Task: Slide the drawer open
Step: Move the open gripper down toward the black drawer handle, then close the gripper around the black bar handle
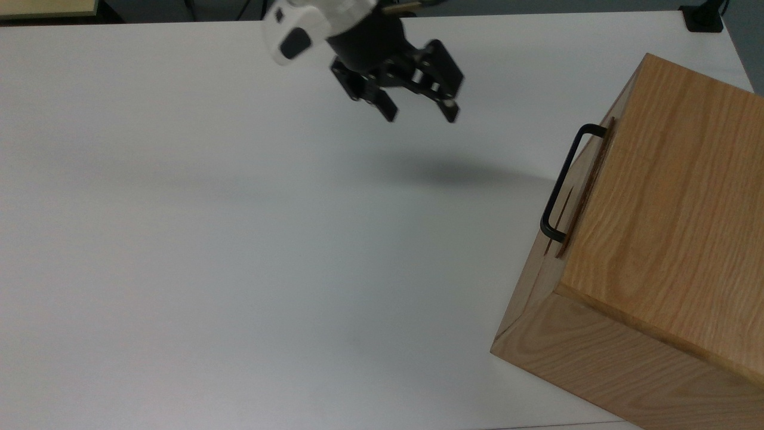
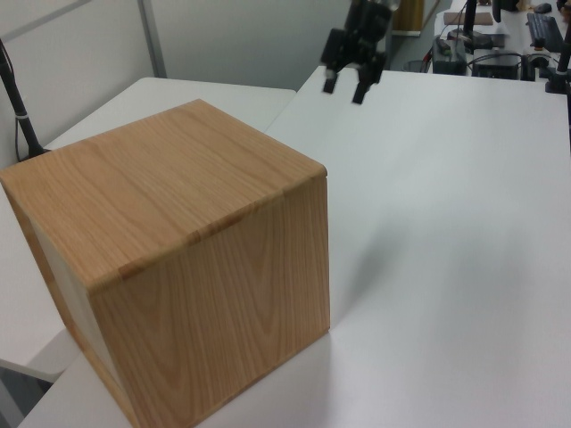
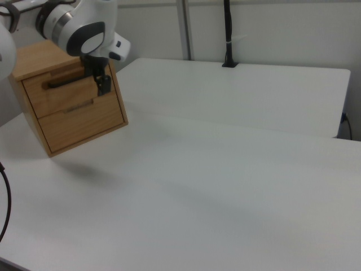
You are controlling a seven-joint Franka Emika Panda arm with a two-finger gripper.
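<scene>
The drawer is the upper oak-grain front (image 3: 42,97) of the oak cabinet (image 1: 668,209), and it lies flush with the cabinet face. Its thin black bar handle (image 1: 561,179) juts toward the top view's left; the handle (image 3: 65,82) also runs across the front in the right view. My gripper (image 1: 419,115) hangs open above the white table (image 1: 239,239), well to the upper left of the handle in the top view and touching nothing. The left view has the gripper (image 2: 343,92) beyond the cabinet (image 2: 178,250), whose plain side faces that camera. In the right view the gripper (image 3: 101,83) overlaps the drawer front.
A black clamp base (image 1: 703,18) sits at the table's far right corner in the top view. A black pole (image 3: 228,34) rises behind the table in the right view. Desks with cables and equipment (image 2: 500,53) stand at the back of the left view.
</scene>
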